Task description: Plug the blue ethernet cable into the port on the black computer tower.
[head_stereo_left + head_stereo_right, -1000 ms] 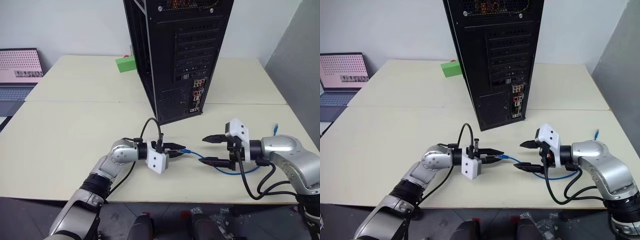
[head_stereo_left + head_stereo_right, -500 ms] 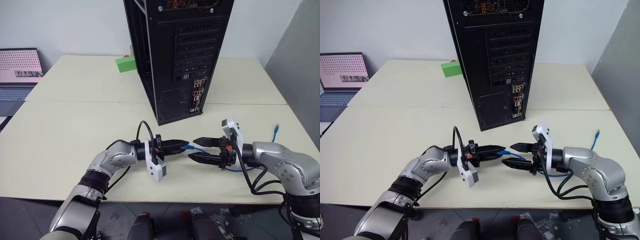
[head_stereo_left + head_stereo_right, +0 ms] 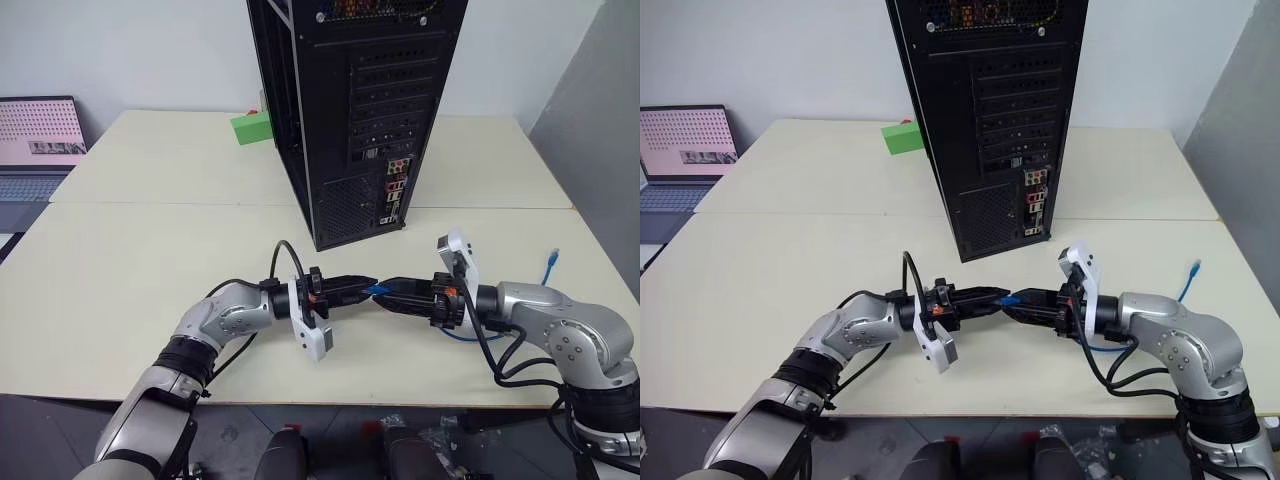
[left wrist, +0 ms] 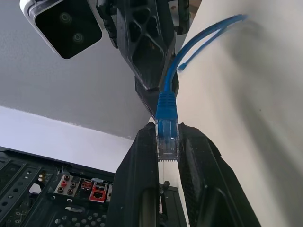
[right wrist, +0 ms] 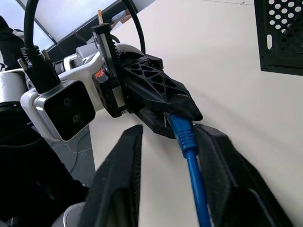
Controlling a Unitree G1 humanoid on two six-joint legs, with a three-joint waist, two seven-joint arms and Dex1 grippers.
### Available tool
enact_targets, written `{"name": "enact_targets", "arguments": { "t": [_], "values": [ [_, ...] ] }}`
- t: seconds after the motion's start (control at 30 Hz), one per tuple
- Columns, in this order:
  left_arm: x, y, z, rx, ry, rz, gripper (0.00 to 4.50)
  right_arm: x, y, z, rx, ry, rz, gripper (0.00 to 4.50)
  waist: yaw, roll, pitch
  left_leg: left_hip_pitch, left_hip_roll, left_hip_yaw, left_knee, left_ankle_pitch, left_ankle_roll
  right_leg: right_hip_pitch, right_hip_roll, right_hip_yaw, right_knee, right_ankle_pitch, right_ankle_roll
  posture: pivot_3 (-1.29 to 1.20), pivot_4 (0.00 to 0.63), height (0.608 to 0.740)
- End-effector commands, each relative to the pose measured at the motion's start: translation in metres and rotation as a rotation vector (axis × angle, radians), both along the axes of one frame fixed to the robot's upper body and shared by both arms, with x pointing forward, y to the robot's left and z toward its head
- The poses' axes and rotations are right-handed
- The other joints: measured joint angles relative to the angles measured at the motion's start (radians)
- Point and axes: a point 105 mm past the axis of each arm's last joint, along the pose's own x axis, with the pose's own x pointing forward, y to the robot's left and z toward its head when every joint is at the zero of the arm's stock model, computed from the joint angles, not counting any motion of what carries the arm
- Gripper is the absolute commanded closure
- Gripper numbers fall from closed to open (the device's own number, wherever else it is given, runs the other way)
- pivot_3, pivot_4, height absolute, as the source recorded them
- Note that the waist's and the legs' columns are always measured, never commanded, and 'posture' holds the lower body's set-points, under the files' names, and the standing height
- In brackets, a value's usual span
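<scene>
The black computer tower [image 3: 350,100] stands at the table's middle, rear face toward me. The port is somewhere in the coloured connector cluster [image 3: 394,190] low on that face; I cannot pick it out. My left gripper [image 3: 368,288] is shut on the clear plug [image 4: 166,142] of the blue ethernet cable [image 3: 466,336], held well above the table in front of the tower. My right gripper [image 3: 388,294] faces it tip to tip. Its fingers [image 5: 118,179] stand narrowly apart around the blue cord [image 5: 190,158] just behind the plug. The cable's other end [image 3: 551,262] lies at the right.
A small green box [image 3: 251,128] sits behind the tower on the left. A laptop [image 3: 38,145] stands off the table's far left. A grey panel [image 3: 600,120] rises along the right side. The cream table [image 3: 150,250] stretches wide to the left of both arms.
My right gripper has moved left to meet the left gripper, and its wide-open jaws have narrowed around the cord. Both wrists have rolled. The left gripper kept the plug.
</scene>
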Motion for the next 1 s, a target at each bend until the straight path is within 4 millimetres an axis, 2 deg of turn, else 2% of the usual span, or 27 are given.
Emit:
{"name": "enact_targets", "arguments": {
  "t": [0.03, 0.17, 0.6, 0.67, 0.7, 0.73, 1.0],
  "values": [
    [-0.0022, -0.0028, 0.0094, -0.026, -0.036, -0.018, 4.19, -0.002, 0.0062, 0.01, 0.021, -0.043, 0.033, 3.75, 0.0, 0.0, 0.0, 0.0, 0.0, 0.0, 0.0, 0.0, 0.0, 0.0, 0.0, 0.0, 0.0, 0.0, 0.0, 0.0, 0.15, 0.74],
    [-0.0031, -0.0033, 0.0084, -0.029, -0.035, -0.018, 4.19, -0.0002, 0.0067, 0.0125, 0.038, -0.036, 0.034, 4.5, 0.0, 0.0, 0.0, 0.0, 0.0, 0.0, 0.0, 0.0, 0.0, 0.0, 0.0, 0.0, 0.0, 0.0, 0.0, 0.0, 0.15, 0.74],
    [-0.0022, -0.0047, 0.0099, -0.043, -0.045, -0.014, 4.19, 0.0042, 0.0035, 0.0152, 0.043, -0.01, 0.049, 4.5, 0.0, 0.0, 0.0, 0.0, 0.0, 0.0, 0.0, 0.0, 0.0, 0.0, 0.0, 0.0, 0.0, 0.0, 0.0, 0.0, 0.15, 0.74],
    [-0.0024, -0.0047, 0.0106, -0.048, -0.047, -0.012, 4.19, 0.0056, 0.002, 0.0136, 0.034, -0.01, 0.041, 3.81, 0.0, 0.0, 0.0, 0.0, 0.0, 0.0, 0.0, 0.0, 0.0, 0.0, 0.0, 0.0, 0.0, 0.0, 0.0, 0.0, 0.15, 0.74],
    [-0.0024, -0.0047, 0.0108, -0.048, -0.047, -0.012, 4.19, 0.006, 0.0015, 0.0129, 0.03, -0.009, 0.038, 3.73, 0.0, 0.0, 0.0, 0.0, 0.0, 0.0, 0.0, 0.0, 0.0, 0.0, 0.0, 0.0, 0.0, 0.0, 0.0, 0.0, 0.15, 0.74],
    [-0.0025, -0.0047, 0.0108, -0.049, -0.048, -0.012, 4.19, 0.006, 0.0013, 0.0123, 0.028, -0.006, 0.038, 3.45, 0.0, 0.0, 0.0, 0.0, 0.0, 0.0, 0.0, 0.0, 0.0, 0.0, 0.0, 0.0, 0.0, 0.0, 0.0, 0.0, 0.15, 0.74],
    [-0.0025, -0.0056, 0.0113, -0.048, -0.048, -0.013, 4.19, 0.0038, -0.0002, 0.0086, 0.02, 0.014, 0.047, 3.45, 0.0, 0.0, 0.0, 0.0, 0.0, 0.0, 0.0, 0.0, 0.0, 0.0, 0.0, 0.0, 0.0, 0.0, 0.0, 0.0, 0.15, 0.74]
  ]
}}
